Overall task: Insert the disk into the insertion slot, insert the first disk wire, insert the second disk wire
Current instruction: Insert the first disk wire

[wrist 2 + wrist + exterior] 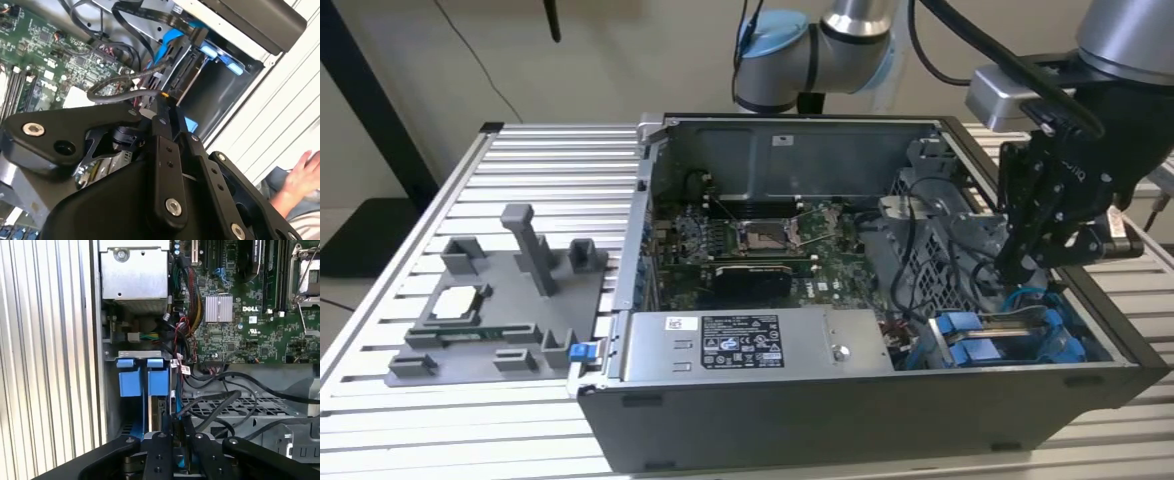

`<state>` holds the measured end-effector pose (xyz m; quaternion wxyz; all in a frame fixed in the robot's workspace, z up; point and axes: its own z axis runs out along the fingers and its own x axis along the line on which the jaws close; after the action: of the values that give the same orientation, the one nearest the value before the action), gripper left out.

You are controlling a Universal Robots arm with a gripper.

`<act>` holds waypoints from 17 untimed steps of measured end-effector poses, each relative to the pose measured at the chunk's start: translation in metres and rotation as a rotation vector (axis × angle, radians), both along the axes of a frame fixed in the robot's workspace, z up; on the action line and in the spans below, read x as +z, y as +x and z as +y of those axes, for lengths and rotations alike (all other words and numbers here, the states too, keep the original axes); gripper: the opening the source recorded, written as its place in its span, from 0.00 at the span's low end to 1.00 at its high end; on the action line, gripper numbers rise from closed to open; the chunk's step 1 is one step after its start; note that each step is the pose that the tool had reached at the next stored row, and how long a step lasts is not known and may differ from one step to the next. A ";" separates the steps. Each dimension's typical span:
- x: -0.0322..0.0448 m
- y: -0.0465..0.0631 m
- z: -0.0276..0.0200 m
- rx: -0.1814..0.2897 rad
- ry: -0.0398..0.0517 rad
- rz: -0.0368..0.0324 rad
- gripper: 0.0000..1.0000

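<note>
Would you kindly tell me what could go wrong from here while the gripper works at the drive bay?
1. The gripper pinches a black wire right at the insertion slot; a tilted plug might jam rather than seat.
2. That wire loops beside other cables, so it could snag.
3. A person's hand is close to the case in the second wrist view.

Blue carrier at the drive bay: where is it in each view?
Exterior view: blue carrier, in the case corner at the exterior view's right.
Second wrist view: blue carrier, beside the dark case wall.
First wrist view: blue carrier, beside the case wall.
Shared landmark: green motherboard.
</note>
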<state>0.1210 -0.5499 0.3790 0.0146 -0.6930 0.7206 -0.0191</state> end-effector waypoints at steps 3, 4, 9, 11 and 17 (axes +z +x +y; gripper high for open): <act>-0.0048 0.006 0.0004 0.000 -0.0008 -0.0012 0.00; -0.0065 0.008 0.0004 0.000 -0.0018 -0.0014 0.00; -0.0139 0.016 0.0006 0.000 -0.0149 -0.0019 0.00; -0.0147 0.016 0.0005 0.000 -0.0357 -0.0019 0.00; -0.0210 0.017 0.0010 -0.005 -0.0610 -0.0036 0.00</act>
<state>0.1381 -0.5489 0.3581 -0.0053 -0.6911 0.7215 -0.0424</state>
